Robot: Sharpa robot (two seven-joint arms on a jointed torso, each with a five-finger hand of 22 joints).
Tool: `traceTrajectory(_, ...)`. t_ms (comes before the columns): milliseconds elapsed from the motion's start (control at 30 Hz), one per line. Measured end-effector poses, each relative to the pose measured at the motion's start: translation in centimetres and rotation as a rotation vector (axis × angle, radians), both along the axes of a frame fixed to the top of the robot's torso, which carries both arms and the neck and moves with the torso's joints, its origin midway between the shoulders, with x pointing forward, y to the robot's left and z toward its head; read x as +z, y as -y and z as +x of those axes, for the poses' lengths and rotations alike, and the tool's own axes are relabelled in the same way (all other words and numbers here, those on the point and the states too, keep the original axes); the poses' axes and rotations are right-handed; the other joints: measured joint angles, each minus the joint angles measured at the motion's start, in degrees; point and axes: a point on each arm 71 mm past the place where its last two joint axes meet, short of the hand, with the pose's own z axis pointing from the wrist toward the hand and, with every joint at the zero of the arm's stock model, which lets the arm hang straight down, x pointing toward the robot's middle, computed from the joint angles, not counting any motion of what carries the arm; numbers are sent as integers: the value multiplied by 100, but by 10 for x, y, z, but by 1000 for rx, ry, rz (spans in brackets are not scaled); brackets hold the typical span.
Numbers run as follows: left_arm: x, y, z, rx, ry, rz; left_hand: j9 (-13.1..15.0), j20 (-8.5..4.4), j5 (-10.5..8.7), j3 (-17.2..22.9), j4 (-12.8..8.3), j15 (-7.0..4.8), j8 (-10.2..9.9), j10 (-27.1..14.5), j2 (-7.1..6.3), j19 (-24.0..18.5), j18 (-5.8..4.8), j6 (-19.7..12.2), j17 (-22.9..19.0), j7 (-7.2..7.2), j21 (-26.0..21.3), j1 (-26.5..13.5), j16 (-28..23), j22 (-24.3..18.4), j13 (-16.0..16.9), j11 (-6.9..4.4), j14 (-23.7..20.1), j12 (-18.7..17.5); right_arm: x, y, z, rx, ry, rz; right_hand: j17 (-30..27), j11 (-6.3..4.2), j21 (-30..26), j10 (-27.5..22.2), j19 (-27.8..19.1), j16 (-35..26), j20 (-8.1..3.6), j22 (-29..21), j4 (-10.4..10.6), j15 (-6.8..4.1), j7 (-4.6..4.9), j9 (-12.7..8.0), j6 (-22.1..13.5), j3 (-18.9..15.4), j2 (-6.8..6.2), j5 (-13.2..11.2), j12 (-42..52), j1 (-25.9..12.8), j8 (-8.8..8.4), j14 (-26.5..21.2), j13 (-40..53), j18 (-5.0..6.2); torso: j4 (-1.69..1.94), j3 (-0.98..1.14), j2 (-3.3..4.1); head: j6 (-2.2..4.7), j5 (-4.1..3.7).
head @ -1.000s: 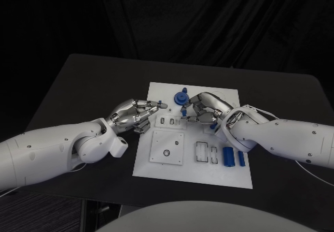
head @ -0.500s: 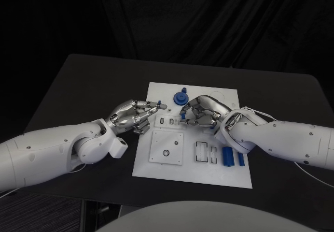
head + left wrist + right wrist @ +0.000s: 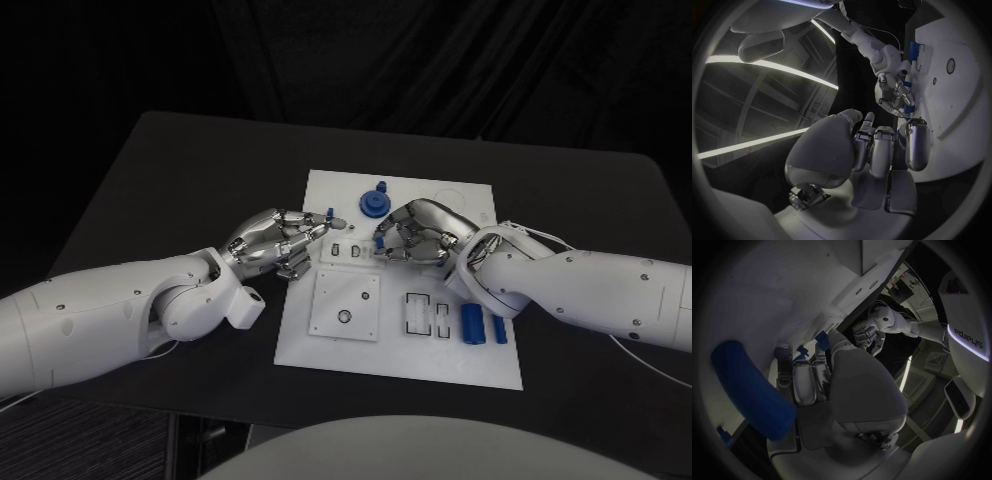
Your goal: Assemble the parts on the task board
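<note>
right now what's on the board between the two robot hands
In the head view, only white task board with small slots lies between the left robot hand and right robot hand; the blue round part stands beyond that gap.

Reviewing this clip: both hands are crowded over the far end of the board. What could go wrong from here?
1. The right hand pinches a small blue part at its fingertips; a light pinch like that could let it slip or tilt.
2. The right hand works just beside the round blue part standing on the task board and might knock it.
3. The hands are close together, so their fingers may collide.
</note>
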Motion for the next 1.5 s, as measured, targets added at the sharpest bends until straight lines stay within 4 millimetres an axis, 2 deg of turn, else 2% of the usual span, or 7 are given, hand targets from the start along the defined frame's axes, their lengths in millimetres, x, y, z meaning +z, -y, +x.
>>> traceTrajectory(300, -1, 0, 0, -2, -3, 1, 5, 0, 0, 0, 0, 0, 0, 0, 0, 0, 0, 37, 0, 3, 0, 0, 0, 0, 1, 1, 0, 0, -1, 1, 1, 3, -13, -8, 0, 58, -234, -221, -185, -62, 43, 0, -16, 49, 104, -49, -142, -16, 22, -81, -62, 70, -77, -130, -1, 218, -3, 0, -3, 0, 12)
traceTrajectory(500, -1, 0, 0, -2, -4, 1, 5, 0, 0, 15, -15, 0, 0, -8, 0, 0, -1, 37, 0, 3, 0, 0, 0, 0, 2, 8, 0, 0, -1, 1, 1, 6, -20, -12, 0, 110, -384, -359, -275, -94, 51, 4, -31, 82, 155, -79, -194, -31, 21, -54, -113, 115, -109, -201, -1, 218, -3, -1, -3, 0, 12)
traceTrajectory(800, -1, 0, -1, -3, -5, 1, 4, 0, 0, 15, -15, 0, 0, -8, 0, 0, 0, 37, 0, 3, 0, 0, 0, 0, 3, 8, 0, 1, 0, 1, 1, 9, -26, -15, 0, 150, -537, -541, -327, -138, 21, 16, -48, 123, 171, -112, -287, -46, 14, -33, -172, 122, -143, -287, -1, 220, -4, -3, -4, 0, 16)
traceTrajectory(900, -1, 0, -1, -4, -6, 2, 4, 0, 0, 15, -15, 0, 0, -8, 0, 0, 0, 37, -1, 3, 0, 0, 0, 4, 4, 8, 0, 1, 0, 1, 1, 10, -27, -15, 0, 121, -548, -571, -347, -138, 1, 15, -48, 131, 176, -126, -337, -46, 29, -32, -172, 137, -143, -294, -2, 221, -6, -3, -4, 0, 17)
traceTrajectory(1033, -1, 0, -1, -5, -7, 2, 4, 0, 0, 15, -15, 0, 0, -8, 0, 0, 0, 37, 0, 3, 0, 0, 0, 4, 5, 8, 0, 1, 0, 1, 1, 10, -28, -15, 0, 151, -576, -601, -347, -139, 1, 14, -48, 151, 176, -127, -338, -46, 26, -32, -172, 134, -144, -315, -2, 221, -6, -3, -3, 0, 17)
traceTrajectory(1433, -2, 0, -1, -6, -9, 3, 4, 0, 0, 15, -15, 0, 0, -8, 0, 0, 0, 57, -1, 24, 0, 0, 0, 4, 0, 8, 0, 1, 0, 2, 1, 10, -28, -16, 0, 131, -616, -622, -369, -161, -20, 11, -64, 141, 173, -138, -380, -62, 12, -32, -172, 118, -169, -346, -2, 265, -3, -2, 0, 0, 7)
traceTrajectory(1500, -2, 0, -1, -6, -10, 3, 4, 0, 0, 15, -15, 0, 0, -8, 0, 0, 0, 57, -1, 24, 0, 0, 0, 3, 0, 8, 0, 1, 0, 2, 1, 9, -28, -16, 0, 151, -618, -642, -369, -161, -20, 11, -64, 152, 173, -126, -380, -62, 12, -32, -172, 118, -124, -357, -2, 265, -3, -2, 0, 0, 6)
